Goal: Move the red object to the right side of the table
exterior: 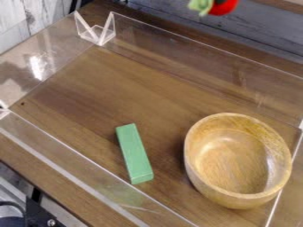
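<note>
Camera view: red object (221, 7) at top edge, in the closed, out-of-frame claw.

Bare wood (112, 84) left of the bowl (238, 160) and beyond the green block (135, 153), clear walls (201, 42) bordering

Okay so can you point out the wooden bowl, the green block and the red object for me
Wooden bowl (198, 174): camera view, outer wall.
Green block (135, 153): camera view, middle of its top face.
Red object (224, 7): camera view, its visible red part.
</note>
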Action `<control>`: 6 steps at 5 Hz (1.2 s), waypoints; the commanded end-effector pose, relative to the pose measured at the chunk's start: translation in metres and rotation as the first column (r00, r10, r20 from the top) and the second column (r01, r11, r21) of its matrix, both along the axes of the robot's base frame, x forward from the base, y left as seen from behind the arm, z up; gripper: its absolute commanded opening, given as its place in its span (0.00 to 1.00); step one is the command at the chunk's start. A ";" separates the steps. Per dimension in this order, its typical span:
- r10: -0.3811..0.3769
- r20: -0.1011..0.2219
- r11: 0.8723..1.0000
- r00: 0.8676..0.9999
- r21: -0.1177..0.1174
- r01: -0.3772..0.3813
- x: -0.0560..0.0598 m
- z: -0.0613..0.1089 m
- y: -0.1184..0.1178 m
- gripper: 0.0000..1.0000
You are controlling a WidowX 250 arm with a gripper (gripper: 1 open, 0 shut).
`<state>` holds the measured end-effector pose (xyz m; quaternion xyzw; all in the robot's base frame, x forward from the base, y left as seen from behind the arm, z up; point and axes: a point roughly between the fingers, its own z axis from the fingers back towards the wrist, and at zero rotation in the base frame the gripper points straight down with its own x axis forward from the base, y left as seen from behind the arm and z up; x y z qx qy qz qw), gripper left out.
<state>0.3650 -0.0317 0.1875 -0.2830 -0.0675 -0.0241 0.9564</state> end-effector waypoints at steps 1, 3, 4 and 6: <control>-0.013 0.077 1.000 0.997 -0.010 0.014 -0.002 0.019 -0.024 0.00; -0.091 0.067 0.994 0.994 -0.054 0.095 0.002 -0.015 -0.051 0.00; -0.126 0.044 0.990 0.991 -0.057 0.128 0.003 -0.043 -0.061 0.00; -0.318 0.003 0.948 0.948 0.001 0.318 0.007 -0.097 -0.069 0.00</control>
